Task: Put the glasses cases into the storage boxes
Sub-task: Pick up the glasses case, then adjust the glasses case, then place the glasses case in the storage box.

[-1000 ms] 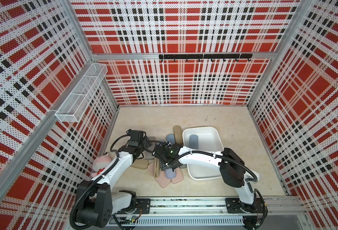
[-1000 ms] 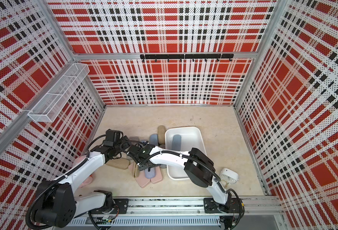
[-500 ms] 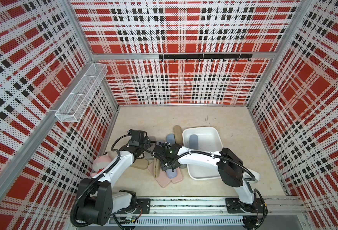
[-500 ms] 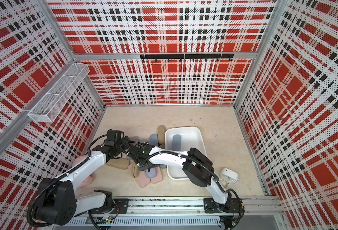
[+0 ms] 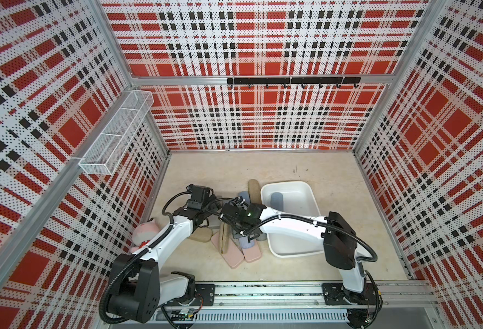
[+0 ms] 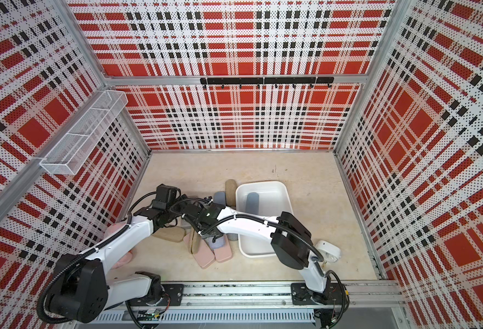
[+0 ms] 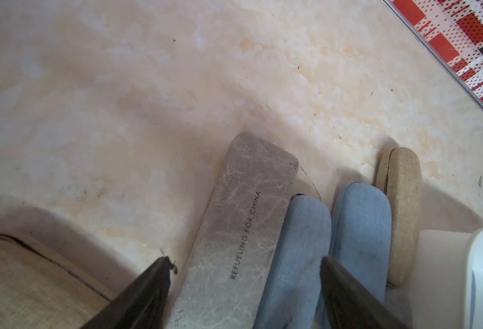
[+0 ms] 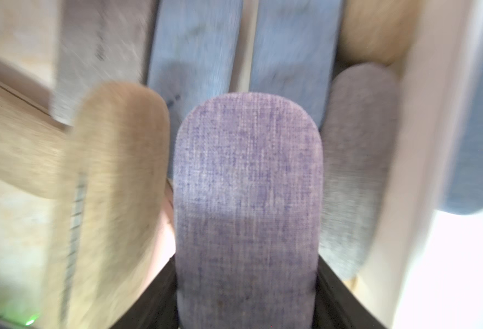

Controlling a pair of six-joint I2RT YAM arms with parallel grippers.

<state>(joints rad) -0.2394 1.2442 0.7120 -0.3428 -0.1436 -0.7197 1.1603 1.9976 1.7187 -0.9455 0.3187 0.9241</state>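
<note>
A: Lavender fabric fills the right wrist view. The lavender case sits between the dark fingers of the right gripper, which pinch its 2 long sides near 1 end.

B: And the left gripper?

A: Its jaws are spread and hold nothing. It hangs low over the grey flat case and a blue case.

B: Where is all that on the worktop?

A: The cases lie in a pile just beside the storage box, on its side toward the worktop's left edge. The box stands about mid-worktop, nearer the front edge, with 1 blue-grey case inside.

B: What worries you?

A: Crowding, I'd say. A tan case stands on its edge just beside the lavender one, and a grey fabric case flanks the other side. A lift could drag either along or tip the tan one over.

B: And the grip?

A: It's at the end, so the free length may droop or swing, and cloth can slip. The box's flared rim is near, so a low carry could catch on it. Both wrists also crowd the pile, so the arms could knock.
</note>
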